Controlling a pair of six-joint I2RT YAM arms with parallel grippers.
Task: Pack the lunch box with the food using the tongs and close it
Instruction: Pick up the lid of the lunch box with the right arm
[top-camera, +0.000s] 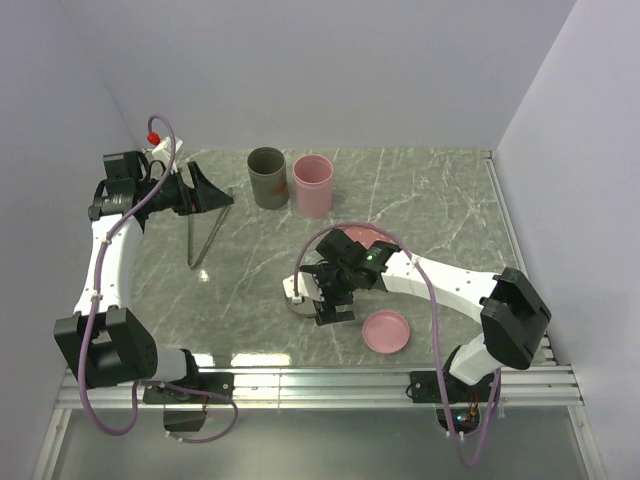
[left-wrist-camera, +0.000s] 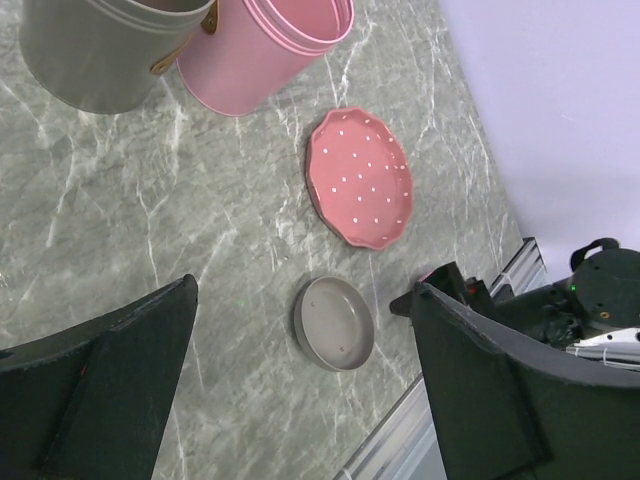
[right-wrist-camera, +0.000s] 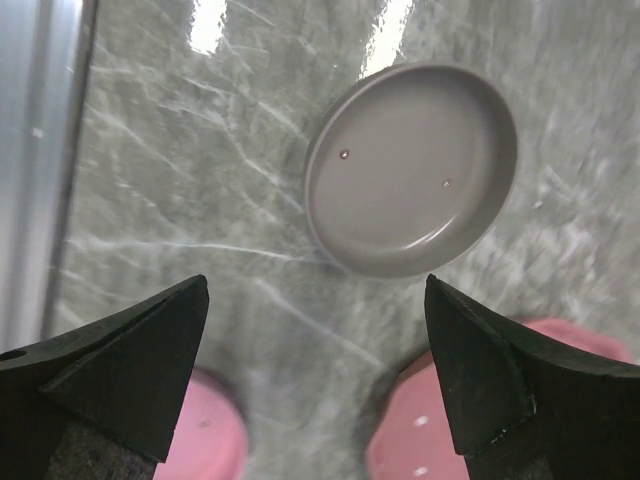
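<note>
The grey metal tongs lie flat on the table at the left. My left gripper hovers open well above their far end, not touching them; in its own view, my left gripper has nothing between its fingers. The lunch box shows as a grey tub and a pink tub standing side by side at the back. My right gripper is open over the table's middle. In the right wrist view, my right gripper is empty, just short of a grey lid. The food is out of view.
A pink scalloped plate with white dots lies bare beyond the grey lid. A pink lid rests near the front edge, right of my right gripper. A metal rail runs along the near edge. White walls close in the left, back and right sides.
</note>
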